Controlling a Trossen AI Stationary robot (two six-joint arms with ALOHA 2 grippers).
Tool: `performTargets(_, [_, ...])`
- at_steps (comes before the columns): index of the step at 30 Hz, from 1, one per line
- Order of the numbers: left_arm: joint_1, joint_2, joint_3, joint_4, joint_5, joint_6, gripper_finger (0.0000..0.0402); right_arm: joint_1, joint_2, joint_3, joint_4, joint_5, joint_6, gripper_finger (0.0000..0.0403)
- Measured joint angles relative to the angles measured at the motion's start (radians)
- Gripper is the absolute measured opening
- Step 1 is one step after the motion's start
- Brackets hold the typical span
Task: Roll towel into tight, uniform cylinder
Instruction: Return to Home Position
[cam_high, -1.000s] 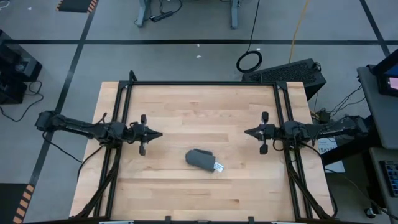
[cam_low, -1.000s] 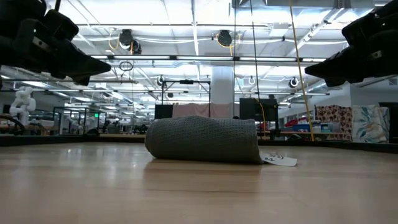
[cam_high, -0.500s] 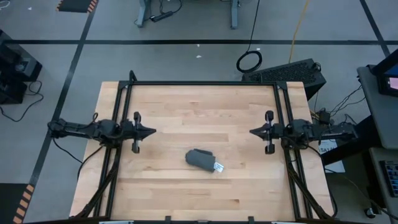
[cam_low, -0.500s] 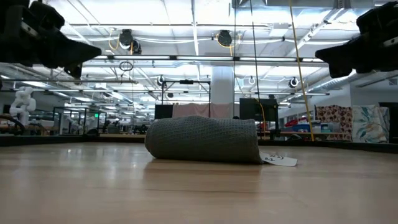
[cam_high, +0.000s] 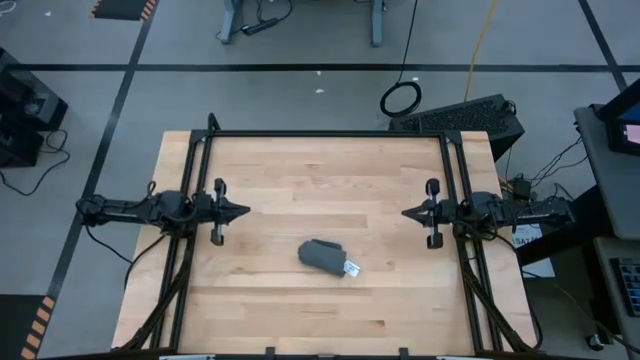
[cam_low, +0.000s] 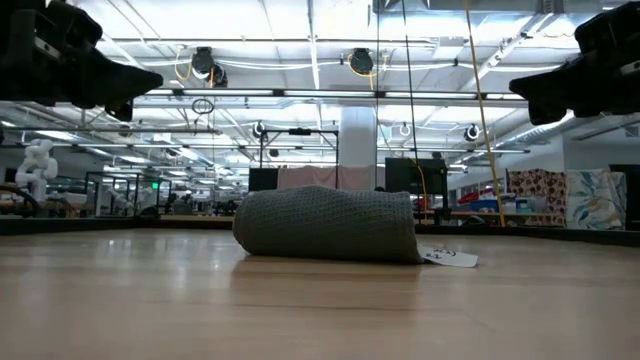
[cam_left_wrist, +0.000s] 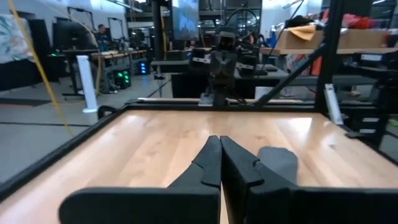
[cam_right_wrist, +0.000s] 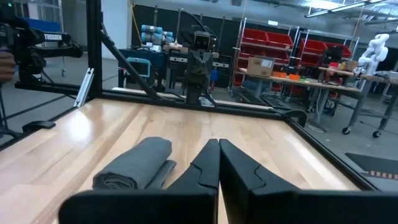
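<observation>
Left gripper (cam_high: 243, 212) is closed, fingers (cam_left_wrist: 210, 163) pressed together with nothing between them. It hovers over the left side of the pale wooden table (cam_high: 300, 165), tips pointing inward. Right gripper (cam_high: 405, 213) is the same: fingers (cam_right_wrist: 208, 163) touching, empty, over the right side and facing the left one. Both are off the surface and well apart from the dark grey soft cloth towel (cam_high: 322, 257). The towel is rolled into a short cylinder and lies on the tabletop between the two grippers, below their line in the high view, axis slightly diagonal. A small white tag (cam_high: 352, 268) sticks out at its right end, flat on the wood. In the low view the roll (cam_low: 330, 225) sits flat with the tag (cam_low: 450, 257) just beside it.
</observation>
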Motion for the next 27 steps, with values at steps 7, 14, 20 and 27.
performTargets(7, [0.086,0.0,0.0,-0.018,0.081,-0.006,0.0,0.0,0.0,0.0,0.003,0.004,-0.003,0.0])
performTargets(14, [0.135,0.0,-0.001,-0.026,0.148,-0.041,0.0,0.0,0.0,0.0,0.004,0.003,0.001,0.0])
performTargets(20, [0.135,0.0,-0.001,-0.026,0.148,-0.042,0.0,0.0,0.0,0.0,0.003,0.002,0.002,0.0])
performTargets(27, [0.135,0.0,-0.001,-0.025,0.16,-0.071,0.0,0.0,0.0,0.0,0.002,-0.003,0.027,0.0])
